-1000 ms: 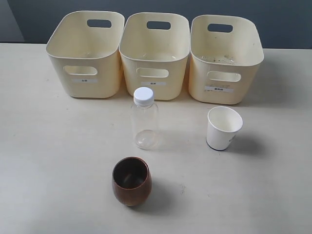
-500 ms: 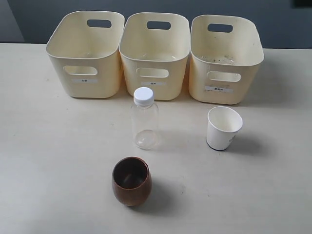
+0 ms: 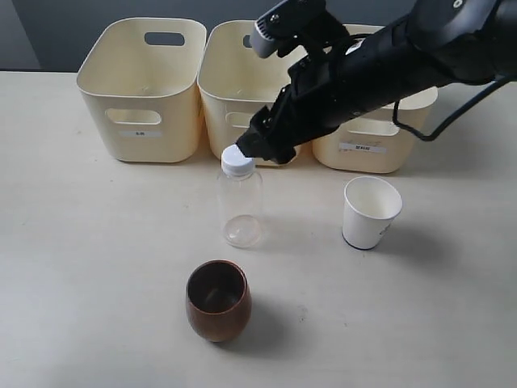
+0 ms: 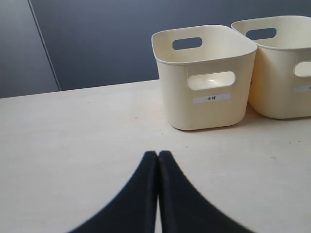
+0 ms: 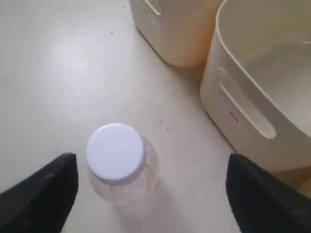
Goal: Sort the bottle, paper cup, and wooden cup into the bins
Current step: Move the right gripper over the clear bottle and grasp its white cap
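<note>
The clear bottle [image 3: 239, 206] with its white cap [image 5: 115, 152] stands upright in front of the middle bin [image 3: 220, 90]. My right gripper [image 3: 262, 150] hangs just above and behind the cap, open. In the right wrist view its two dark fingers [image 5: 43, 189] stand wide apart on either side of the bottle, which sits nearer one of them. The white paper cup [image 3: 370, 212] stands upright to the right. The dark wooden cup [image 3: 218, 299] stands nearest the front. My left gripper [image 4: 158, 155] is shut on nothing, low over bare table.
Three cream bins line the back: left [image 3: 137, 121], middle, and right [image 3: 367, 152], the last partly covered by my right arm. The left wrist view shows the labelled left bin [image 4: 204, 97] and part of its neighbour [image 4: 284, 73].
My right arm has swung in from the upper right and now reaches across the bins to the bottle. The bottle and both cups have not moved.
</note>
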`<state>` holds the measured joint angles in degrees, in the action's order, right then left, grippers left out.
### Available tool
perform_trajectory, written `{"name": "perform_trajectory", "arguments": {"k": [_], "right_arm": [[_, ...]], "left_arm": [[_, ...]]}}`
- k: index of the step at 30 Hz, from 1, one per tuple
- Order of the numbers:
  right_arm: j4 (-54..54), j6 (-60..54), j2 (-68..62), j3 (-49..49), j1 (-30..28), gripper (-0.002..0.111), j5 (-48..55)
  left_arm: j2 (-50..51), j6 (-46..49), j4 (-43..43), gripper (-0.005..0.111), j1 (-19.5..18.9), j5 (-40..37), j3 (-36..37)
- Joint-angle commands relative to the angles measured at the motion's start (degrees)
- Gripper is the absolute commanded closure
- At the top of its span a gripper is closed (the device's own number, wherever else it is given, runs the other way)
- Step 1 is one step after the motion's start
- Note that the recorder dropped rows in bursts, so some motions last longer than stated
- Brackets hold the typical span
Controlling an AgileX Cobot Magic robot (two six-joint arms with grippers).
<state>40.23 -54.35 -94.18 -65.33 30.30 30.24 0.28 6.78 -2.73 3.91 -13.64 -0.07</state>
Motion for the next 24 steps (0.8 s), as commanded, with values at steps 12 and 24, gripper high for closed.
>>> {"name": "perform_trajectory", "arguments": {"k": [12, 24], "right_arm": [[4.0, -3.1, -3.3, -0.4, 2.5, 0.03, -1.1], [5.7, -5.5, -5.7, -1.2, 2.5, 0.03, -2.4]], "left_arm": [[-0.3, -0.2, 0.1, 0.107, 0.3, 0.0, 0.1], [-0.3, -0.2, 0.1, 0.107, 0.3, 0.0, 0.1]]}}
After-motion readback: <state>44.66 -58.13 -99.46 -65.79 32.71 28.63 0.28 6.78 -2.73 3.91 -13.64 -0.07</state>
